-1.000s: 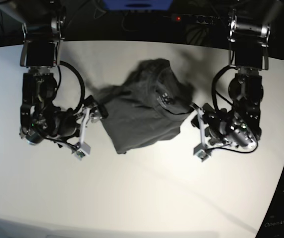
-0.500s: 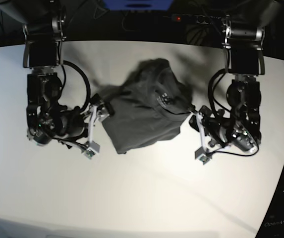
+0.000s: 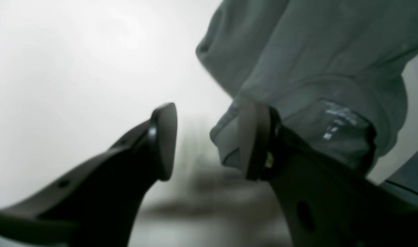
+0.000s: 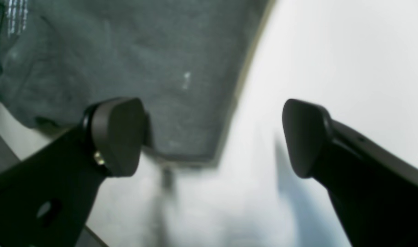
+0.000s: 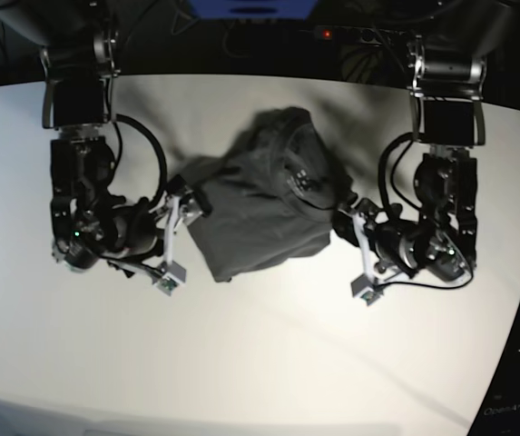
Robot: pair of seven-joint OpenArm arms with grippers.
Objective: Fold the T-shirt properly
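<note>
- The T-shirt [image 5: 264,195] lies crumpled mid-table; no neat fold shows.
- Left gripper [image 5: 359,254] and right gripper [image 5: 176,238] both gape, empty, at its edges.

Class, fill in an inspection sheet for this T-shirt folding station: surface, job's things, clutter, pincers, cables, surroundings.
Surface: white table, bare around the cloth.
Job's things: one dark grey T-shirt, bunched in a crumpled heap, not folded; small pale mark on the fabric.
Clutter: nothing seen.
Pincers: left pincer open, one finger against the shirt's edge, nothing clamped. Right pincer wide open, straddling a corner of the shirt, nothing gripped.
Cables: black cable loops on both arms, one by the right arm; none on the cloth.
Surroundings: dark background behind the table, a blue object and a small red light at the top.
</note>
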